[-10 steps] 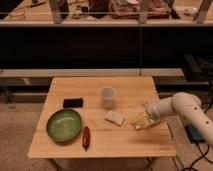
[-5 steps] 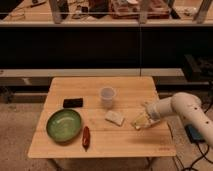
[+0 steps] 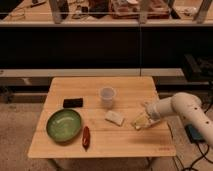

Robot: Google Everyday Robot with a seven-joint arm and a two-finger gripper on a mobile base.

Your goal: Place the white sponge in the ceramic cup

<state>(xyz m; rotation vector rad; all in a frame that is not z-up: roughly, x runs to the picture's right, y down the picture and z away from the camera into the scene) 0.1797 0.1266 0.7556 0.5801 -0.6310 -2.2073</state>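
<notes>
Our pincer (image 3: 141,121), its state unclear to us, hovers beside the white sponge (image 3: 114,118), ungrasped on the tabletop (image 3: 125,142); the ceramic cup (image 3: 107,96) awaits.

Matt wood table (image 3: 125,86); glossy green bowl (image 3: 64,125); smooth white arm (image 3: 180,106), its gripper (image 3: 141,121) low over the table
</notes>
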